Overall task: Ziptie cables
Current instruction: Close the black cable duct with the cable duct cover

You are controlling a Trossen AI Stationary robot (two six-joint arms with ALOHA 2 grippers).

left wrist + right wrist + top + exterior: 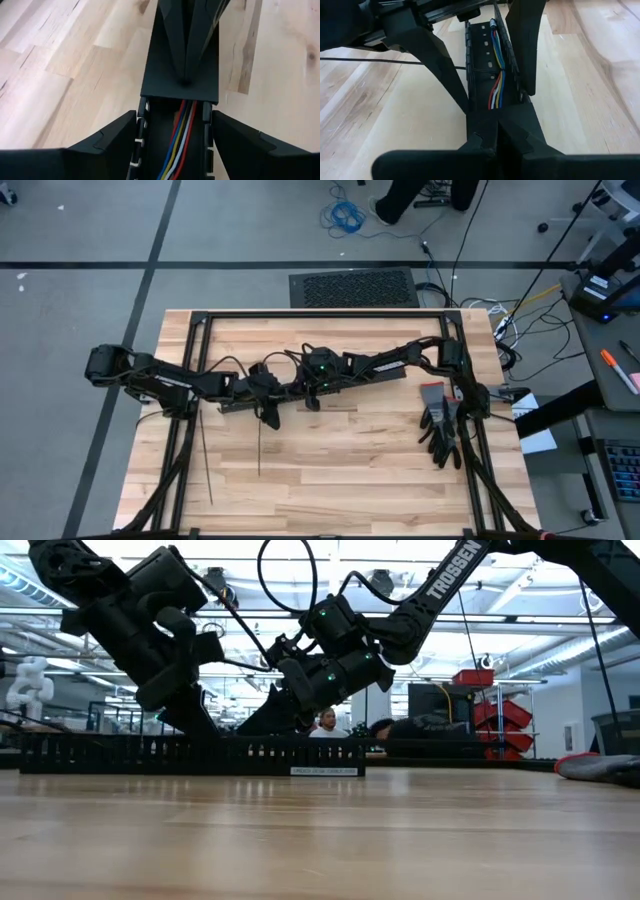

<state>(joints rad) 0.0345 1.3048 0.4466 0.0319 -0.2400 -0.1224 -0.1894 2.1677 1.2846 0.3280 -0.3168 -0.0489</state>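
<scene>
Cables lie in the duct, one ziptie loose on the bench

The cables (496, 82) run inside the black duct (300, 395); they look light and limp, best pinched mid-run. The left gripper (172, 145) straddles the duct, fingers apart; the right gripper (497, 135) rests on it, fingers closed. The loose ziptie, at 7 o'clock from the duct, looks thin, springy and slippery.

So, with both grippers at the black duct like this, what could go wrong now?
1. The left gripper straddles the duct with its fingers outside the walls; closing could squeeze the walls against the cables.
2. The right gripper, shut, rests on the duct's cover; pushing the cover further might pinch the cables under its edge.
3. One ziptie lies loose on the table near the left arm; a sweep could knock it away.
</scene>
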